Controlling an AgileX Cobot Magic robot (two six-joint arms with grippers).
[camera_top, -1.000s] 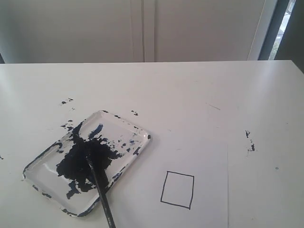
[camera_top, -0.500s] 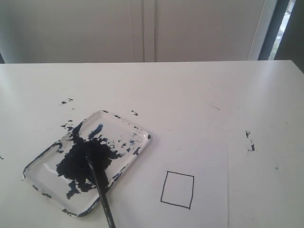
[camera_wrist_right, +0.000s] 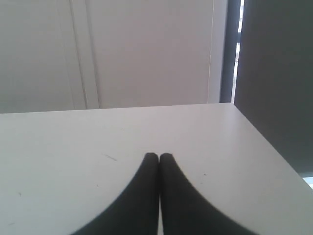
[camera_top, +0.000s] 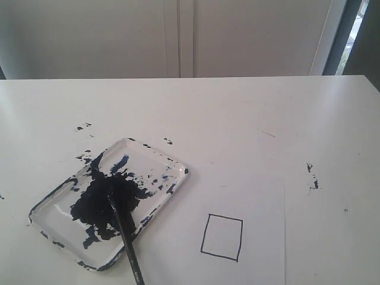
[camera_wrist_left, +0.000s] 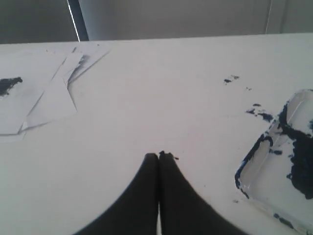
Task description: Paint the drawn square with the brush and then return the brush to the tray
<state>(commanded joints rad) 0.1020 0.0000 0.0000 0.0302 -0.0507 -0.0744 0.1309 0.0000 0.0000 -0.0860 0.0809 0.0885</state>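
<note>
The clear tray, smeared with a big dark paint blotch, lies at the front left of the white table. The black-handled brush rests in it, bristles in the blotch and handle sticking out over the tray's front edge. The drawn square, a thin black outline with a white inside, sits on a sheet of paper to the right of the tray. Neither gripper shows in the exterior view. My left gripper is shut on nothing above bare table, with the tray's edge off to one side. My right gripper is shut and holds nothing.
Dark paint specks dot the table near the tray and at the right. The white paper sheet carries the square. Loose paper sheets lie in the left wrist view. The table's far corner shows in the right wrist view.
</note>
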